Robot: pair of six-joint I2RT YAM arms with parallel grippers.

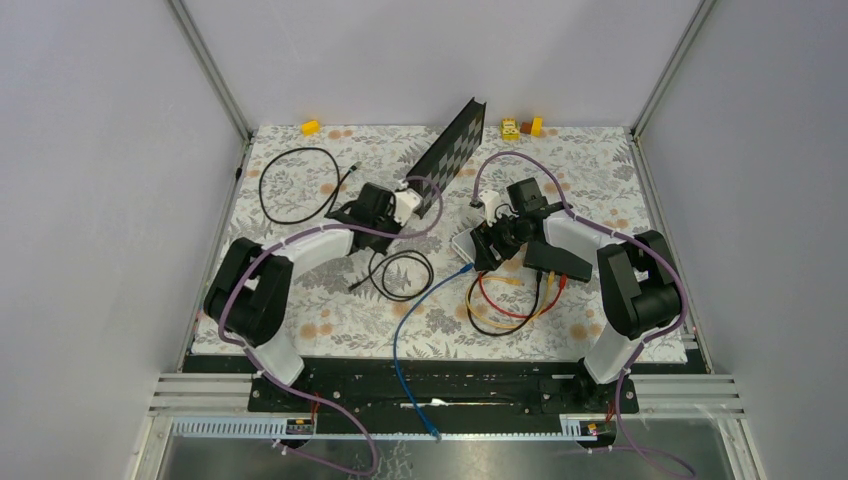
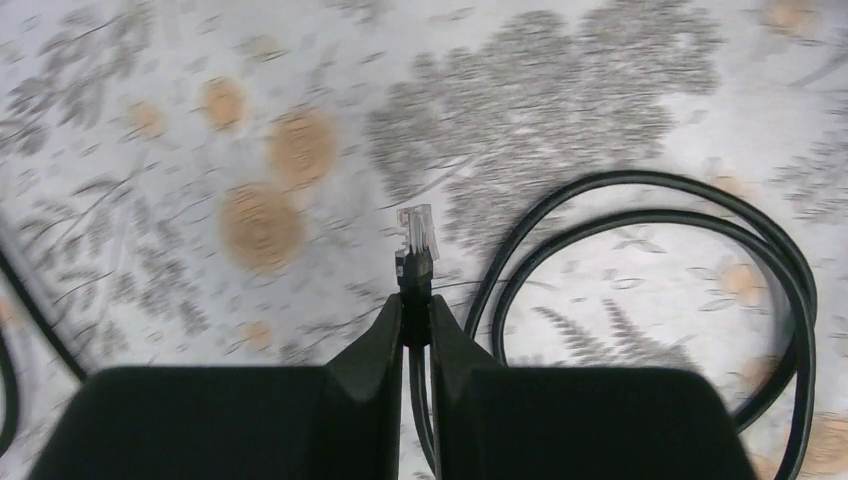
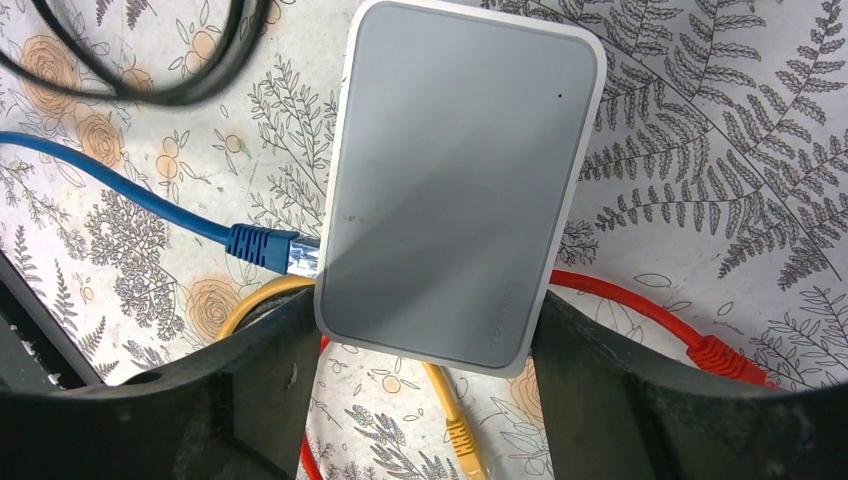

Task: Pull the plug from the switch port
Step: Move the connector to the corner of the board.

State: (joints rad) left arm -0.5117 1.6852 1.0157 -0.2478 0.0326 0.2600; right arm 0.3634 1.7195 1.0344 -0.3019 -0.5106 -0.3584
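**Black cable's plug [image 2: 416,232] nipped by left gripper [image 2: 415,318]; right gripper [image 3: 422,312] grips grey box [image 3: 460,170]**

Only the top view shows the switch [image 1: 558,262]. It lies flat, right of the table's [image 1: 330,310] middle, partly under the right arm. Only the left wrist view shows the clear plug, out of any port, above the flowered cloth beside a loop of black cable [image 2: 650,200]. Only the right wrist view shows a blue plug [image 3: 262,245] seated in the grey box's side. A red lead [image 3: 640,305] and a yellow lead [image 3: 445,400] run beneath that box.

A black and a yellow lead are plugged into the switch's near edge; its sockets are too small to make out, so I cannot tell whether the red lead beside them is plugged in too. From above, both grippers' fingers are hard to see.

The left fingers are almost closed, pinching the black boot just behind the plug. The right fingers stand wide apart and touch both long sides of the grey box at its near end.
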